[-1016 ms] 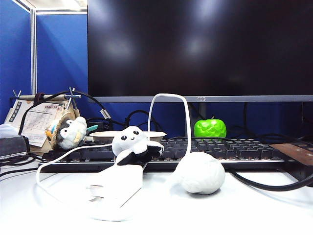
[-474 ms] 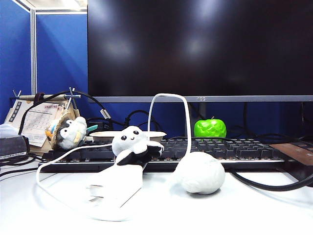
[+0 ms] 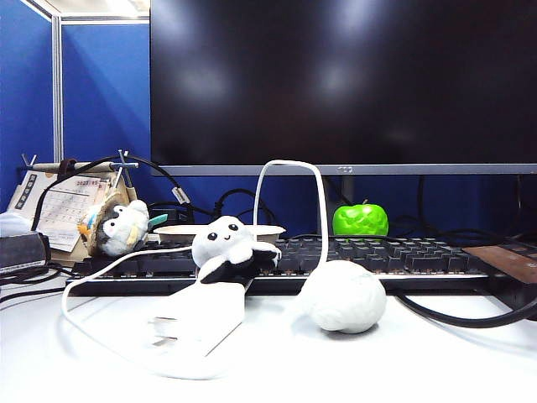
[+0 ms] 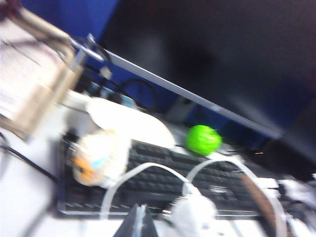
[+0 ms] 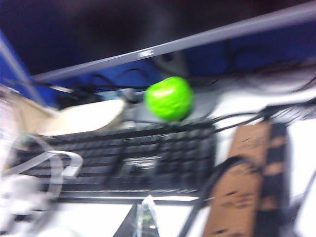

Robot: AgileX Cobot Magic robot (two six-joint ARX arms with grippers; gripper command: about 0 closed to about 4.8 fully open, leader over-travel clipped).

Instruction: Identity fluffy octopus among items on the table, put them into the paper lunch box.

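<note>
The fluffy octopus [image 3: 226, 242], pale grey-white with a black underside, sits on the front edge of the keyboard, against a white charger block [image 3: 201, 315]. Right behind it stands the paper lunch box [image 3: 264, 229], its off-white rim showing over the keys. In the blurred left wrist view my left gripper [image 4: 140, 222] is shut and empty, short of the keyboard, with the octopus [image 4: 193, 215] just beside it and the lunch box [image 4: 129, 122] farther off. My right gripper [image 5: 144, 219] is shut and empty over the white table [image 5: 98, 217]; the lunch box [image 5: 84, 118] lies beyond the keyboard. Neither gripper appears in the exterior view.
A grey-white bird plush [image 3: 122, 228] stands on the left end of the keyboard [image 3: 403, 256]. A white brain-shaped ball [image 3: 344, 296] lies on the table [image 3: 419, 361], in front of a looping white cable [image 3: 289, 164]. A green apple [image 3: 360, 220] sits under the monitor [image 3: 344, 84]. A brown strip [image 5: 247, 182] and black cables lie right.
</note>
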